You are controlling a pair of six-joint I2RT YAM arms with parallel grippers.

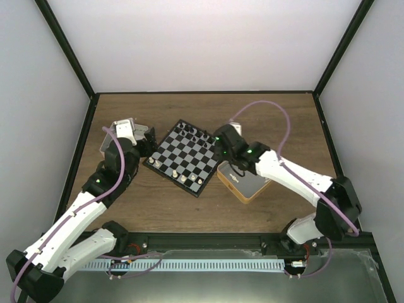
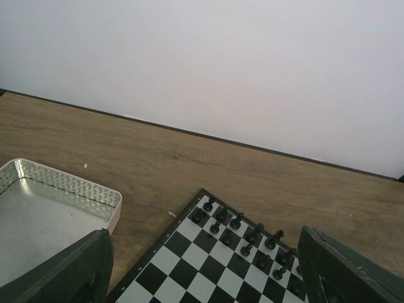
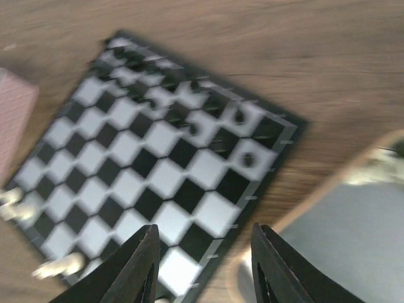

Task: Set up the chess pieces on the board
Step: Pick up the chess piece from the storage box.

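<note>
As I look down from above, board (image 1: 183, 158): sits cornerwise mid-table, between the two arms.
Chess pieces (image 1: 184, 178): a few cream ones along the board's near edge; black figures (image 1: 187, 130) crowd the far corner.
Left gripper (image 1: 150, 146): at the board's left edge, just beside a silver tray (image 1: 108, 144).
Right gripper (image 1: 221, 144): over the board's right edge, next to a tan-rimmed tin (image 1: 247, 184).
Left wrist view, jaws: spread wide and empty, with the board's corner of black figures lying between and beyond them.
Right wrist view, jaws: parted, holding nothing, above the blurred board; cream pieces lie well to the left of the fingers (image 3: 142, 265).
</note>
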